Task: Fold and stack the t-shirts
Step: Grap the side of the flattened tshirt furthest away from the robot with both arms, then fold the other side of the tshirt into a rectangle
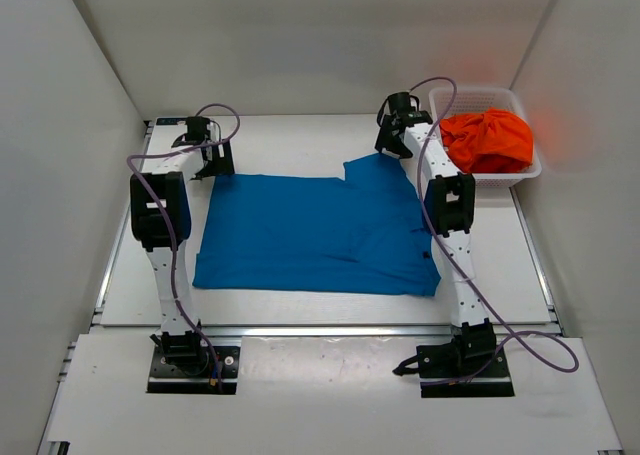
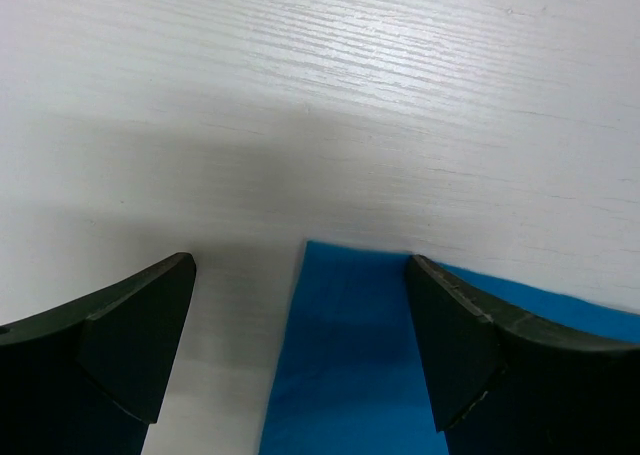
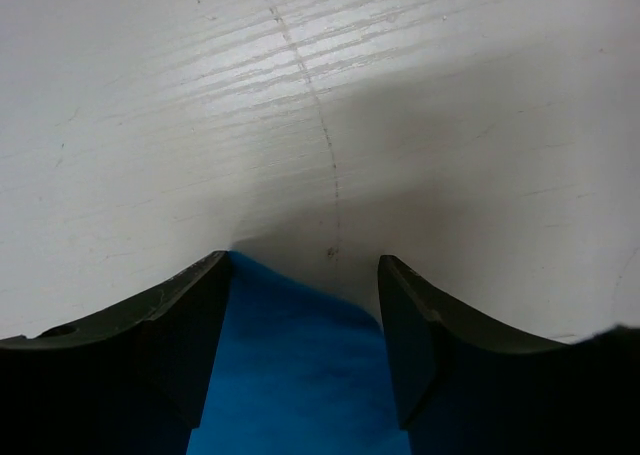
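White lattice basket (image 1: 480, 92) sits at the white table's (image 1: 300, 140) far right corner

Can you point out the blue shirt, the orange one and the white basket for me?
blue t-shirt (image 1: 310, 235), overhead view, middle of the spread cloth.
orange t-shirt (image 1: 487, 140), overhead view, top of the bunched heap.
white basket (image 1: 480, 97), overhead view, far wall.

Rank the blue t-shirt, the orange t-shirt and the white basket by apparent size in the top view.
Largest: blue t-shirt, spread flat.
Then: white basket.
Smallest: orange t-shirt, bunched inside it, only slightly smaller.
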You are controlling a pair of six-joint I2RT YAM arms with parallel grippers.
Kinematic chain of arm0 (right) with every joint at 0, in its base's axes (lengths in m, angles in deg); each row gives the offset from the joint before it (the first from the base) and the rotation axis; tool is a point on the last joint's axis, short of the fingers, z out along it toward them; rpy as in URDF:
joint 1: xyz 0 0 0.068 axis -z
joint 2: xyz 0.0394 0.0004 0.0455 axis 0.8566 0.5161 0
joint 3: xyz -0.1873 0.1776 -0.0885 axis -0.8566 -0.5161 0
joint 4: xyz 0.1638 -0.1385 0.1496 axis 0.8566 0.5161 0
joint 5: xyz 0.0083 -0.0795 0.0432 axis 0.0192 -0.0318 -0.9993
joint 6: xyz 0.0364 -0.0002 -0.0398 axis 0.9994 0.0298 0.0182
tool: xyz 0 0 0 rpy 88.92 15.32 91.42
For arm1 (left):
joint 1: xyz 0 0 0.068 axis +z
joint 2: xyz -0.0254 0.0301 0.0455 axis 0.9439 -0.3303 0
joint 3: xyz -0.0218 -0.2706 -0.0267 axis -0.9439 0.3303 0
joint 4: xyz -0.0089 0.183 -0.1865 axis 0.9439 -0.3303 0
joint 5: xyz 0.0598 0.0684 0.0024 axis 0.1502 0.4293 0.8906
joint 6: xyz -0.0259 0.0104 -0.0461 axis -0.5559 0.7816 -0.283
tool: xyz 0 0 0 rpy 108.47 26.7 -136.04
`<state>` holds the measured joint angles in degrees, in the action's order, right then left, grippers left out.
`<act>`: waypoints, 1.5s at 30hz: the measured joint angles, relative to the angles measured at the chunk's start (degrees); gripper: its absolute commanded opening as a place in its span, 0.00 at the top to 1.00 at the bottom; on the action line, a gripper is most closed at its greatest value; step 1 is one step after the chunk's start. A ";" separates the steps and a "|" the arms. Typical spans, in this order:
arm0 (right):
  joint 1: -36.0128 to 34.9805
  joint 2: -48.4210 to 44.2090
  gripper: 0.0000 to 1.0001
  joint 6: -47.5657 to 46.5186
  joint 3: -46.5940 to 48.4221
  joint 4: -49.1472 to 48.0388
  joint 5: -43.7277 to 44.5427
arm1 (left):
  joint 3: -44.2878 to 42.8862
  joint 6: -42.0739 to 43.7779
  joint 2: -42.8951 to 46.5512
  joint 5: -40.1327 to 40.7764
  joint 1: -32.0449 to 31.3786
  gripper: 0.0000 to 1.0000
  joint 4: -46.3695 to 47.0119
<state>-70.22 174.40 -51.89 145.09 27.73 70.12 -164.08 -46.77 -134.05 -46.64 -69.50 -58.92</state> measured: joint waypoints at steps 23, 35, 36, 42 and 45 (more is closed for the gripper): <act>-0.26 0.72 1.00 -3.63 4.11 6.38 -8.96 | 0.59 7.39 0.26 -6.91 -2.43 1.00 0.74; 0.11 -19.30 1.00 -6.64 -13.57 10.23 -10.47 | 20.68 20.79 22.71 -5.77 -4.94 1.00 5.68; 0.04 -22.80 1.00 -6.67 -16.37 10.73 -10.38 | 23.02 22.05 25.64 -5.68 -5.42 1.00 6.78; -1.92 -34.14 0.99 -7.06 -24.85 10.40 -9.33 | 32.65 28.11 33.83 -4.63 -4.98 1.00 10.40; -3.76 -39.34 1.00 -7.30 -34.36 9.11 -8.87 | 38.12 30.97 35.69 -3.34 -4.35 1.00 10.80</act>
<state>-73.98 135.06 -59.19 110.73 36.85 61.25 -125.97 -15.80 -98.36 -49.98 -73.85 -48.13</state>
